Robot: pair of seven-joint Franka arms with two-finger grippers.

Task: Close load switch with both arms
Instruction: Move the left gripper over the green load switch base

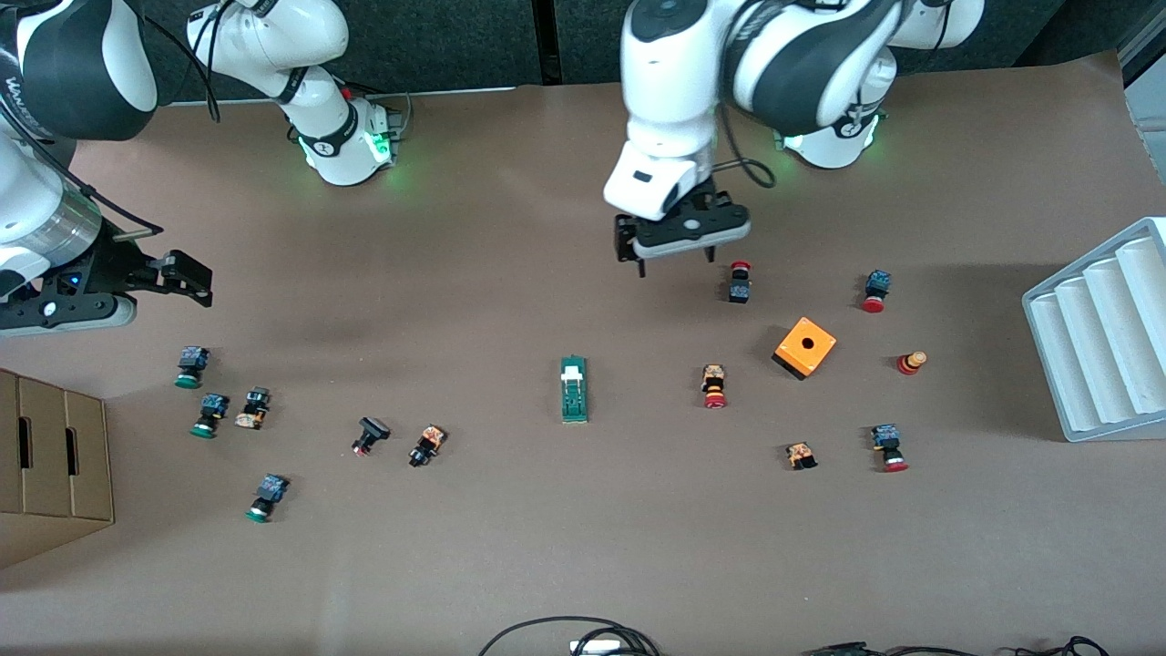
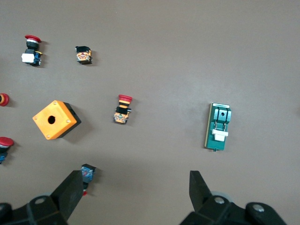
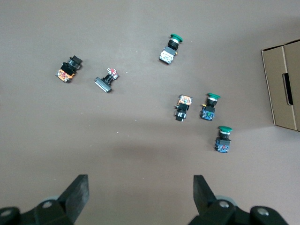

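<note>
The load switch [image 1: 574, 389] is a narrow dark-green block with a white sliding piece at the end nearer the robots' bases. It lies flat on the brown table near the middle, and it also shows in the left wrist view [image 2: 218, 126]. My left gripper [image 1: 676, 260] hangs open and empty above bare table, closer to the bases than the switch; its jaws stand wide apart in the left wrist view [image 2: 136, 187]. My right gripper [image 1: 187, 278] is up over the right arm's end of the table, open and empty [image 3: 140, 187], above several green-capped push buttons.
An orange cube box [image 1: 804, 346] and several red-capped push buttons [image 1: 714, 386] lie toward the left arm's end. Green-capped buttons [image 1: 190, 366] lie toward the right arm's end by a cardboard box [image 1: 50, 465]. A white ribbed tray [image 1: 1102, 337] stands at the left arm's end.
</note>
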